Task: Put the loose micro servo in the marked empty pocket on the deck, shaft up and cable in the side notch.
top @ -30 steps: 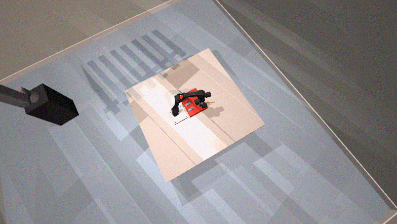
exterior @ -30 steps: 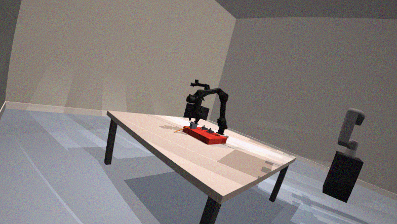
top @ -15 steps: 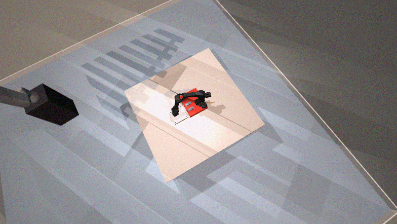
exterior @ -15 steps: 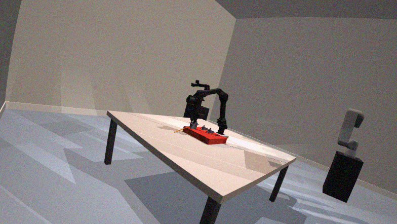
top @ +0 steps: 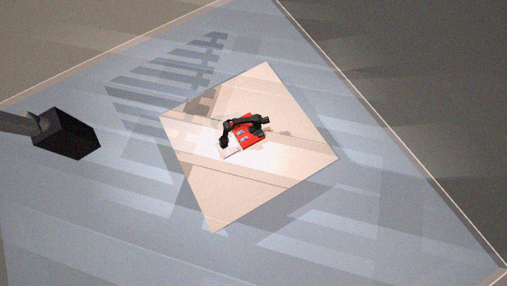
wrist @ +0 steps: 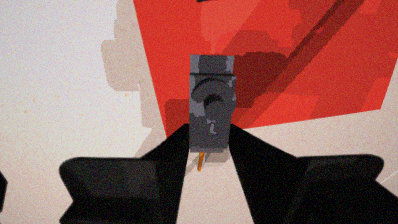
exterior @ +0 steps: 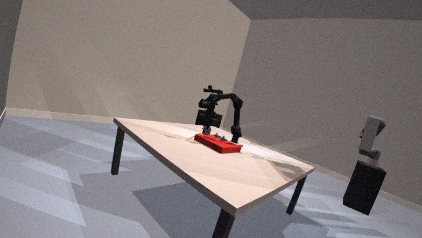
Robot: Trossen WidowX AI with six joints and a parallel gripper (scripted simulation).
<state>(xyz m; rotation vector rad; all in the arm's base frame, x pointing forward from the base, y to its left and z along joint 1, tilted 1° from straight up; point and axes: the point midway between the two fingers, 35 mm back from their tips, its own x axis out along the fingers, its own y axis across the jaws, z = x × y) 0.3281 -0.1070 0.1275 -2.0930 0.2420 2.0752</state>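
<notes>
Black arm (top: pixel 246 120) (exterior: pixel 237 109) stands on a pale plate (top: pixel 231 152) on the wooden table (top: pixel 248 198) (exterior: pixel 183 153), bent over a red deck (top: pixel 252 142) (exterior: pixel 218 145) (wrist: pixel 175 40). Gripper (exterior: pixel 206 127) (wrist: pixel 208 129) points down at the deck's end away from the arm's base, closed on the gray servo (exterior: pixel 206 131) (wrist: pixel 210 100), one finger on each side of its near end. Servo is over the deck edge, shaft side up toward the wrist camera, its near end reaching past the edge. Orange cable (top: pixel 268 130) (exterior: pixel 193 137) (wrist: pixel 201 161) sticks out from that end, beyond the deck. Can't tell if the servo is seated or if the ears lie flat; marked pocket can't be made out. Two other gray servos sit in the deck, side by side, between the held one and the arm's base. Off the table: black box (top: pixel 65 136) (exterior: pixel 364 187), gray arm (top: pixel 17 122) (exterior: pixel 370 135) on it.
</notes>
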